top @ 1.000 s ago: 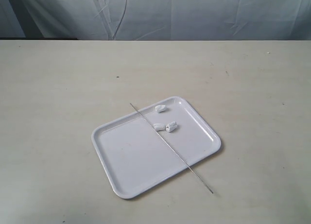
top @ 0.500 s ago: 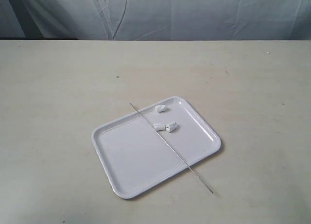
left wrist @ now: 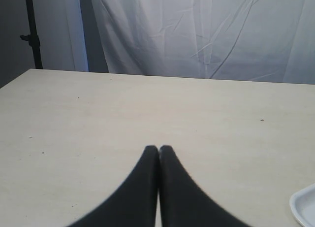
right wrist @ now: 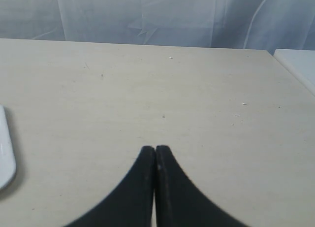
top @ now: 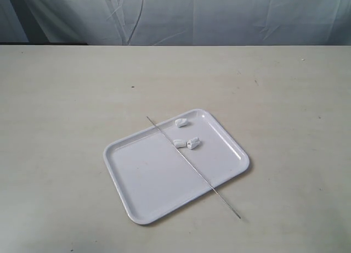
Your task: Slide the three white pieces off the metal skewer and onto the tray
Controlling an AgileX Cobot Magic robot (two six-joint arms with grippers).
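1. Your left gripper [left wrist: 158, 150] held its two black fingers pressed together on nothing, poised over the pale beige tabletop [left wrist: 98, 113]. Your right gripper [right wrist: 155, 150] was closed the same way, also holding nothing, above the same surface.
2. The flat white rectangular plastic tray [top: 145, 179] lay well apart from both grippers. Each wrist view caught only a sliver of its rim at the frame edge: left wrist [left wrist: 306, 207], right wrist [right wrist: 4, 153].
3. Only the exterior view showed you the rest. The long thin silver metal skewer [top: 192, 166] lay diagonally across the tray, with both ends overhanging the rim. The three small white pieces [top: 192, 143] lay loose on the tray floor beside the skewer. One piece [top: 181, 122] sat near the far rim, and the other two sat side by side just next to the rod.
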